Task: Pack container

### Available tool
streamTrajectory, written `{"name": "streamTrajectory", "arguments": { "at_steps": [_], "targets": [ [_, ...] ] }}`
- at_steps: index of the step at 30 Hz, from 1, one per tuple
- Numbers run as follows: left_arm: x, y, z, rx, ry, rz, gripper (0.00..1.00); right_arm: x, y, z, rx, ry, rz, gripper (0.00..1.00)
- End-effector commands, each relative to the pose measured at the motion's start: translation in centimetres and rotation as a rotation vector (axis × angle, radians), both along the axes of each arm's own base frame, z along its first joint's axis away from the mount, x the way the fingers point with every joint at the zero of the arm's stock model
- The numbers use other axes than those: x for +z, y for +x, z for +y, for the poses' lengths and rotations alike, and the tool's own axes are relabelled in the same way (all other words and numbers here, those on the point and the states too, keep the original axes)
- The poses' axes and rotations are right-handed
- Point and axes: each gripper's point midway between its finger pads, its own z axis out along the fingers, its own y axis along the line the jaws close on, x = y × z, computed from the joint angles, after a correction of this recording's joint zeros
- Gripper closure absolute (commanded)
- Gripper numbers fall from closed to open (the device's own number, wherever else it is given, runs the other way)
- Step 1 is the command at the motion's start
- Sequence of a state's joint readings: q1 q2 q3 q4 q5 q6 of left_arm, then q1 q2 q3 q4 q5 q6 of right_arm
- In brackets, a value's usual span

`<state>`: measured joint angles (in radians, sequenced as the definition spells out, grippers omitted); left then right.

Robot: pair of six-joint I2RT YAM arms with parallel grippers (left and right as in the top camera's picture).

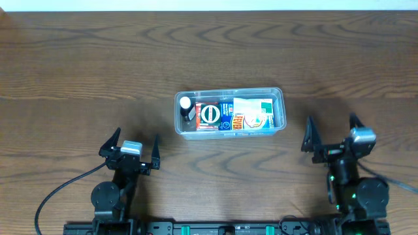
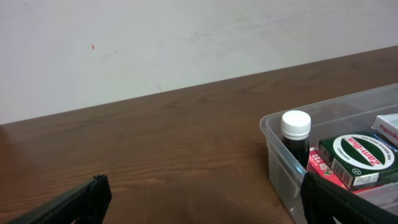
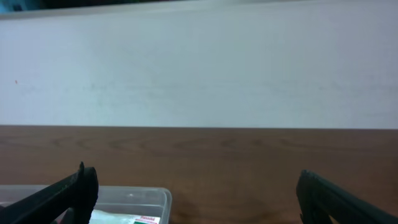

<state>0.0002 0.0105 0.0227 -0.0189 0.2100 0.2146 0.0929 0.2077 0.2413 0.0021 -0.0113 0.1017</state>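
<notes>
The container (image 1: 281,98), a clear shallow plastic tub, lies at the table's middle. Inside it stand a dark bottle with a white cap (image 1: 186,108), a green and red box with a round white logo (image 1: 209,115) and white packets (image 1: 255,112). My left gripper (image 1: 134,149) stands open in front of the tub and to its left, holding nothing. In the left wrist view the container's corner (image 2: 277,168), the bottle (image 2: 296,134) and the box (image 2: 357,158) show at the right. My right gripper (image 1: 332,134) is open to the tub's right. Its wrist view catches the container's corner (image 3: 158,198).
The wooden table (image 1: 78,78) spreads all round the tub. A pale wall (image 3: 199,68) rises behind the far edge. A black cable (image 1: 55,192) loops by the left arm's base.
</notes>
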Motion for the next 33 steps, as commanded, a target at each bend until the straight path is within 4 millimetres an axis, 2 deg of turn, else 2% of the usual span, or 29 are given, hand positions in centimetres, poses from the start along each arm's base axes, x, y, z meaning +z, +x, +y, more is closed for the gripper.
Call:
{"name": "streamTrajectory", "arguments": {
  "at_steps": [1,8,17,33],
  "targets": [
    [-1.5,-0.1,-0.1,-0.007,0.011,0.043,0.02,-2.0,-0.4,0.2,0.009,-0.006,-0.018,0.01],
    [-1.6,-0.1,-0.1,-0.007,0.011,0.043,0.02,-6.4,-0.2,0.2,0.009,-0.003,0.013,0.01],
    [-1.6,-0.1,-0.1,-0.007,0.011,0.043,0.02,-9.2,-0.3,-1.2,-0.054,-0.012,0.124,0.01],
    [-1.6,-0.1,-0.1,-0.007,0.012,0.043,0.02,-9.1,-0.2,-1.7,-0.074,-0.014,0.122,0.01]
  ]
}}
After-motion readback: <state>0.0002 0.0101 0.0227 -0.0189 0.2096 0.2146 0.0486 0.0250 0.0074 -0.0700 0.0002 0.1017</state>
